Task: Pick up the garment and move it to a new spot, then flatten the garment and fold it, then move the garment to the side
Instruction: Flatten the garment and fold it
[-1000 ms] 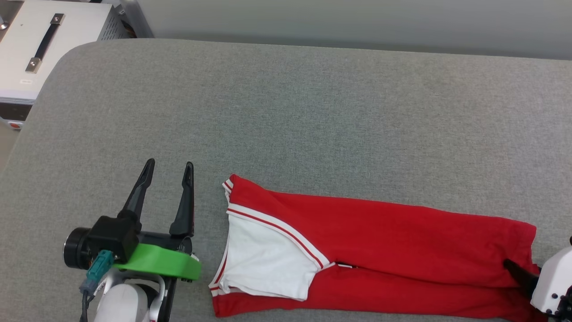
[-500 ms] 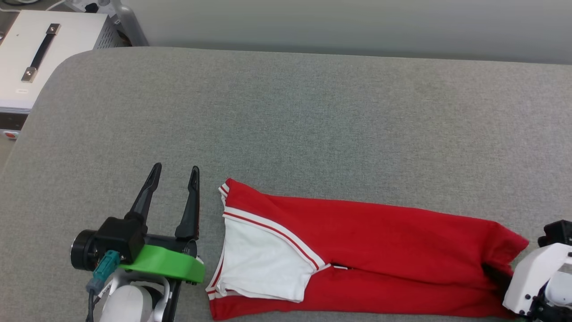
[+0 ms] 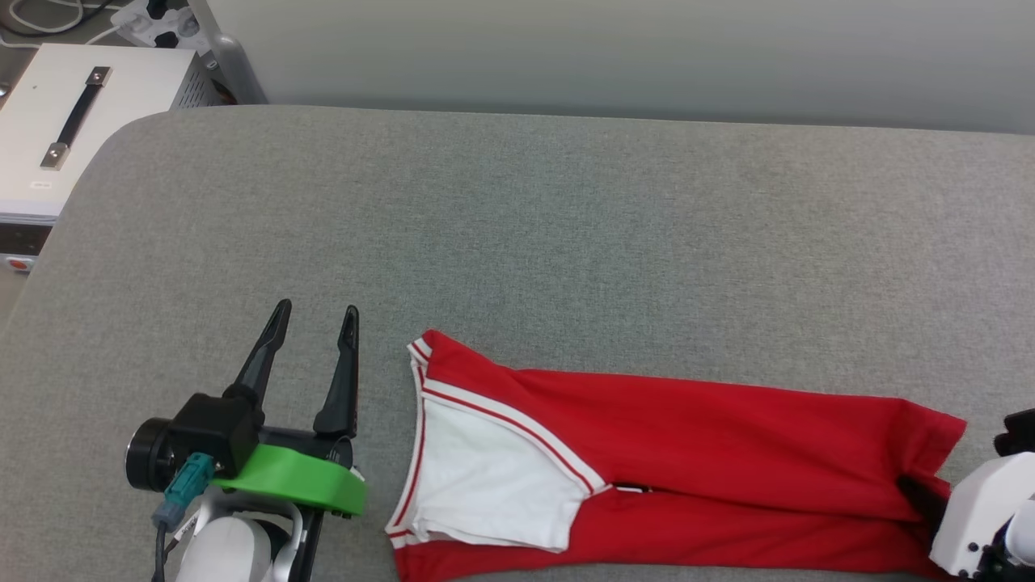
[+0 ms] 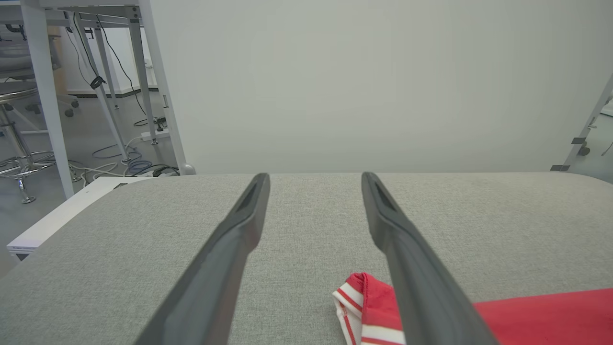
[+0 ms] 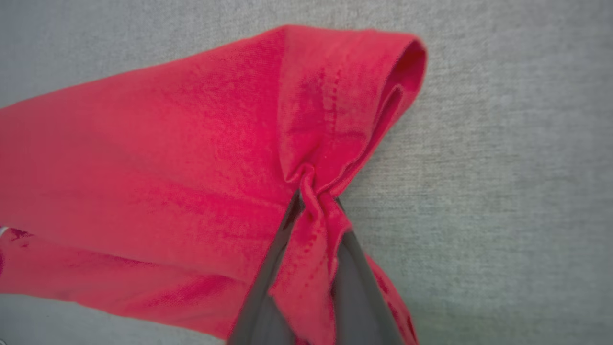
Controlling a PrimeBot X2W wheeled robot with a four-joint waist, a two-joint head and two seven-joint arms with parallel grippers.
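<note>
The garment (image 3: 695,453) lies folded lengthwise along the near edge of the grey table (image 3: 517,226), red with a white sleeve (image 3: 485,485) and striped trim at its left end. My right gripper (image 3: 918,491) is shut on the garment's right hem; in the right wrist view a pinch of red cloth (image 5: 313,225) bunches between the right gripper (image 5: 313,194)'s fingers. My left gripper (image 3: 314,311) stands open just left of the garment's collar corner, holding nothing. In the left wrist view the left gripper (image 4: 313,179) shows spread fingers, with the striped corner (image 4: 357,299) beside the right finger.
A white metal case (image 3: 73,121) with a black handle stands beyond the table's left corner, cables on the floor behind it. A pale wall (image 3: 614,56) runs behind the table. Table legs and a stool base (image 4: 19,163) stand at the far left.
My right gripper has closed on the garment's right hem. The camera tilted up a little, so the whole picture shifted down. The left gripper stays open in place.
</note>
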